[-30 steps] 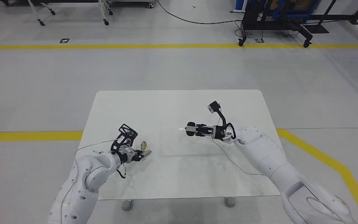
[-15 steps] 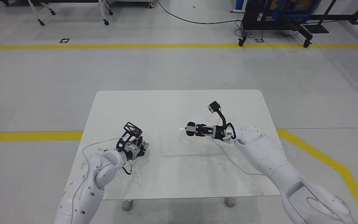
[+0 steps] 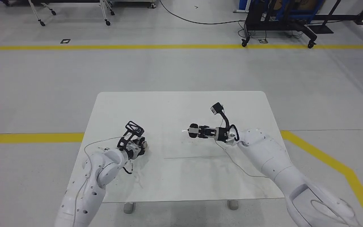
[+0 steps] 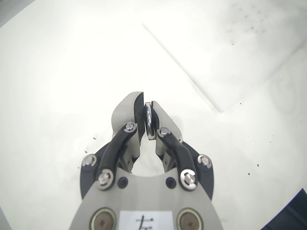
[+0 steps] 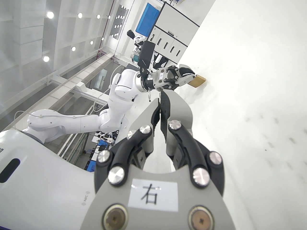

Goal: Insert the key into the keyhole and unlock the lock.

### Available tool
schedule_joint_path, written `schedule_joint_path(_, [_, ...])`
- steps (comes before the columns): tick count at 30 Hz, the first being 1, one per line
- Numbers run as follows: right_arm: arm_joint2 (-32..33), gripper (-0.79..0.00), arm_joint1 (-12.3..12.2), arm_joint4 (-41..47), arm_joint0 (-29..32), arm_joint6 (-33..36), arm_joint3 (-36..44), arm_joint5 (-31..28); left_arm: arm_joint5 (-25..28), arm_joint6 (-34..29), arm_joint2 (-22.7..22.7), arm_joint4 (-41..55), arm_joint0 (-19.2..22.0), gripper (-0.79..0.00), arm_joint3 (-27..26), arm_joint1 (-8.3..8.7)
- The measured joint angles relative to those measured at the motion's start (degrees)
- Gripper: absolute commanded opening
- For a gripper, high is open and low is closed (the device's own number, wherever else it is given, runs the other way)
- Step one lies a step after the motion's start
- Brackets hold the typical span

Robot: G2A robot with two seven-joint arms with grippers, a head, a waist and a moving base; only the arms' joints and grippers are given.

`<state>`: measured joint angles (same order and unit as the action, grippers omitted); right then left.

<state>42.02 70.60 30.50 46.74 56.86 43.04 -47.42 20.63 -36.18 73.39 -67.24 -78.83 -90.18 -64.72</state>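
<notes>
My left gripper (image 4: pixel 145 98) is shut on the silver shackle (image 4: pixel 148 120) of a padlock, low over the left part of the white table (image 3: pixel 181 108). The right wrist view shows that left gripper (image 5: pixel 189 74) from the side, with the brass lock body (image 5: pixel 198 80) sticking out past its fingertips, close to the tabletop. My right gripper (image 3: pixel 190 131) hovers near the table's middle, pointing toward the left arm. Its fingers (image 5: pixel 165 111) are pressed together, and a small pale key tip (image 3: pixel 184 130) pokes out in front. A wide gap separates key and lock.
A raised seam or thin sheet edge (image 4: pixel 180 68) runs across the tabletop ahead of the left gripper. A thin cable (image 3: pixel 244 167) lies on the table under the right arm. The table's front edge is close behind the left arm.
The left gripper has swung away from the front edge and turned with the lock, and the brass body still shows from above. The right arm has not moved.
</notes>
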Motion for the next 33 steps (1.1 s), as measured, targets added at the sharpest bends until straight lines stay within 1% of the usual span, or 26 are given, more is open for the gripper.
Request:
schedule_joint_path(1, [0.0,-0.785,0.0,0.0,0.0,0.0,0.0,0.0,-0.34,0.23,-0.08,0.44,0.12,-0.576,0.3,-0.05])
schedule_joint_path(2, [0.0,-0.785,0.0,0.0,0.0,0.0,0.0,0.0,-0.5,0.39,-0.16,0.78,0.22,-0.566,0.53,-0.09])
schedule_joint_path(4, [0.0,-0.785,0.0,0.0,0.0,0.0,0.0,0.0,-0.63,0.57,-0.32,1.12,0.49,-0.523,1.01,-0.12])
schedule_joint_path(5, [0.0,-0.785,0.0,0.0,0.0,0.0,0.0,0.0,-0.67,0.65,-0.37,1.14,0.59,-0.526,1.17,-0.13])
schedule_joint_path(8, [0.0,-0.785,0.0,0.0,0.0,0.0,0.0,0.0,-0.7,0.71,-0.46,1.25,0.74,-0.48,1.47,-0.12])
schedule_joint_path(9, [0.0,-0.785,0.0,0.0,0.0,0.0,0.0,0.0,-0.65,0.58,-0.44,1.22,0.73,-0.477,1.47,-0.09])
schedule_joint_path(13, [0.0,-0.785,0.0,0.0,0.0,0.0,0.0,0.0,-0.63,-0.24,-0.15,0.92,0.16,-0.508,0.42,0.08])
schedule_joint_path(15, [0.0,-0.785,0.0,0.0,0.0,0.0,0.0,0.0,-0.55,-0.37,0.15,1.14,-0.38,-0.554,-0.24,0.17])
schedule_joint_path(16, [0.0,-0.785,0.0,0.0,0.0,0.0,0.0,0.0,-0.46,-0.49,0.34,1.22,-0.7,-0.594,-0.59,0.24])
schedule_joint_path(18, [0.0,-0.785,0.0,0.0,0.0,0.0,0.0,0.0,-0.35,-0.63,0.59,1.31,-0.98,-0.742,-0.81,0.32])
schedule_joint_path(19, [0.0,-0.785,0.0,0.0,0.0,0.0,0.0,0.0,-0.36,-0.74,0.69,1.29,-0.98,-0.785,-0.65,0.36])
schedule_joint_path(27, [0.0,-0.785,0.0,0.0,0.0,0.0,0.0,0.0,-0.62,-1.87,-0.65,0.44,0.67,-0.785,0.97,0.26])
schedule_joint_path(33, [0.0,-0.785,0.0,0.0,0.0,0.0,0.0,0.0,-2.38,-0.58,-1.94,0.58,2.32,-0.785,2.29,-0.11])
